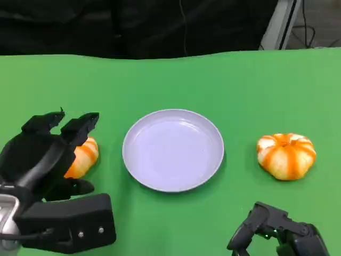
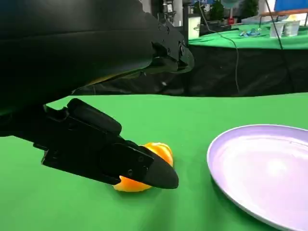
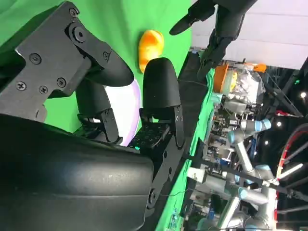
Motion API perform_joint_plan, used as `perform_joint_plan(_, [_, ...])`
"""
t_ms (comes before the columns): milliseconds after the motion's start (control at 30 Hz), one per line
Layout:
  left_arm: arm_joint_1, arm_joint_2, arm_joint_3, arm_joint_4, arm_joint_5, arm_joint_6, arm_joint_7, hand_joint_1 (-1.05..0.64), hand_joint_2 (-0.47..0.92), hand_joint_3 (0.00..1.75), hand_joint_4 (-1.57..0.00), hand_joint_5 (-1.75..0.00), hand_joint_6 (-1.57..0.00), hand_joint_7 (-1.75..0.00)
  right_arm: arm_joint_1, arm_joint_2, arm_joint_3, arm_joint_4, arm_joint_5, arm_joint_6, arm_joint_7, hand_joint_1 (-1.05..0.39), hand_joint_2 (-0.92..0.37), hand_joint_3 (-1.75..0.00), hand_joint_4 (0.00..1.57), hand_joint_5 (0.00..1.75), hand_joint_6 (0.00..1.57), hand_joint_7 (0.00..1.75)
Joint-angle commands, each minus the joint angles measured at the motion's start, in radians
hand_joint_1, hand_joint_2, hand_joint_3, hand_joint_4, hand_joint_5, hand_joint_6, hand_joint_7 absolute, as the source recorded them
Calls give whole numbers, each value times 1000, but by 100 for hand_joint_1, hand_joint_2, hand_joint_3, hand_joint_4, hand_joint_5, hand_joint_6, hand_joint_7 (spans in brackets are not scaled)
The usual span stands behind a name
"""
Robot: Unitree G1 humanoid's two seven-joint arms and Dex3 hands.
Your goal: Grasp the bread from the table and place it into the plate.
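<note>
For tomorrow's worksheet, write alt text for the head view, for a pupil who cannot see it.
The left hand reaches over an orange bread beside an empty lilac plate on a green table. A second bread lies on the plate's other side, with the right hand below it.

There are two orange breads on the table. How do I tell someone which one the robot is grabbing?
Find the round pale purple plate in the middle of the green table. An orange-and-white striped bread sits on each side of it. The one you want is the bread with the black left hand over it; the other bread sits alone in the open.
</note>
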Motion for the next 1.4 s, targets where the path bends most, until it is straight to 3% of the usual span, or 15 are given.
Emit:
perform_joint_plan(33, [-210,-51,-117,298,142,137,15,-61,90,1,0,-28,-15,-1,23,-2,2,-13,4,-2,-7,-8,-27,-140,75,160,80,134])
perform_joint_plan(400, [-331,-76,-195,494,143,204,81,-59,89,0,0,-29,-16,0,26,-3,4,-16,-8,-5,-15,-7,-28,-138,75,159,81,132])
perform_joint_plan(833, [-339,-62,-220,500,119,220,95,-59,89,0,0,-28,-16,0,25,-3,5,-16,-9,-5,-17,-7,-28,-138,76,158,82,131])
perform_joint_plan(1033, [-522,-134,-290,911,89,205,129,-60,87,0,-7,-32,-21,-2,35,-7,4,-29,-16,-4,-19,-8,-28,-138,76,157,82,131])
perform_joint_plan(1400, [-634,-181,-350,1211,-11,143,191,-59,88,0,-13,-30,-26,-2,51,-4,11,-52,-22,5,-24,-8,-28,-139,76,157,82,131])
